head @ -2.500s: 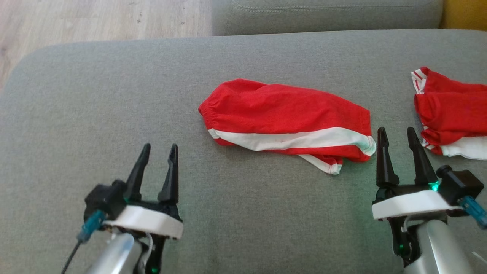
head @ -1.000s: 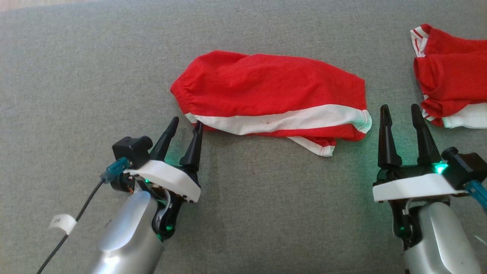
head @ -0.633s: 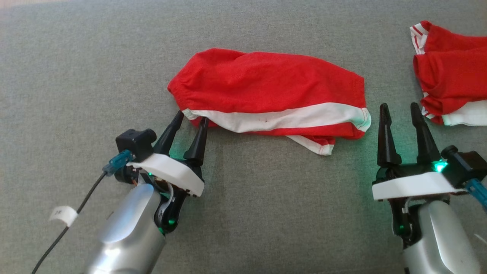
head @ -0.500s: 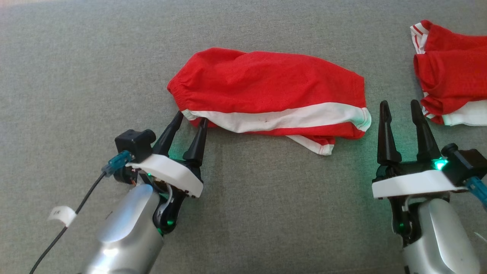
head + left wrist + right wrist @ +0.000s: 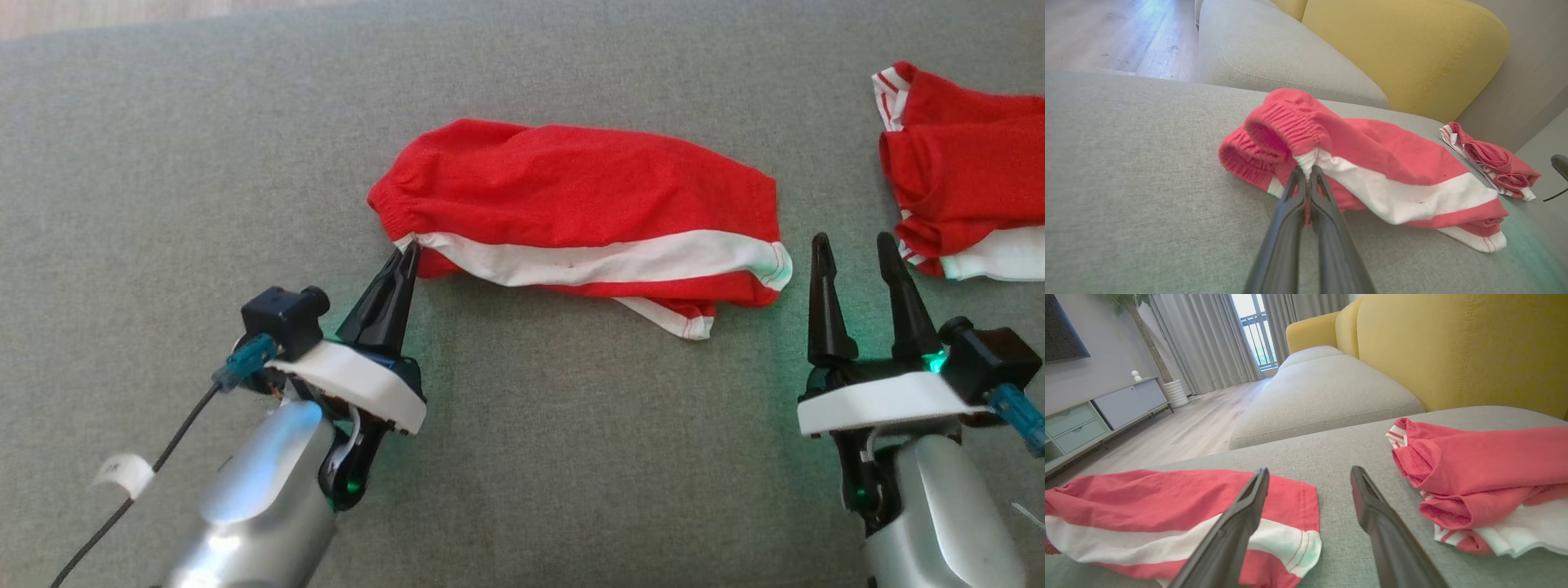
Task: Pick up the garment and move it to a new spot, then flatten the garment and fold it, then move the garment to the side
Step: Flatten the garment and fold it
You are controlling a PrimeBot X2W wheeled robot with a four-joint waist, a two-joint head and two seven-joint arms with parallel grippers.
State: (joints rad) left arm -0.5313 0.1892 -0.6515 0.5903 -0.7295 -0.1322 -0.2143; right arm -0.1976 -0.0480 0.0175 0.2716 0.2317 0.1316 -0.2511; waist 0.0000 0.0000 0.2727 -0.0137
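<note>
- At the left end of the garment (image 5: 588, 188), the left gripper (image 5: 406, 251) is reaching in low and slanted, its jaws pinching together on the waistband corner where the white stripe is starting.
- Just beside the garment's right end, the right gripper (image 5: 851, 241) is pointing straight ahead, its jaws standing wide apart with bare cushion between them.
- Under the garment, the grey cushion (image 5: 163, 163) is carrying it.
- Right of the garment, a second red piece (image 5: 955, 188) is being cut off by the head view's edge.
- Well left of the garment, a white tag (image 5: 122, 474) on the left arm's cable is showing writing too blurred to read.

left pincer (image 5: 407, 251) now clamped on shorts (image 5: 588, 212) waistband
</note>
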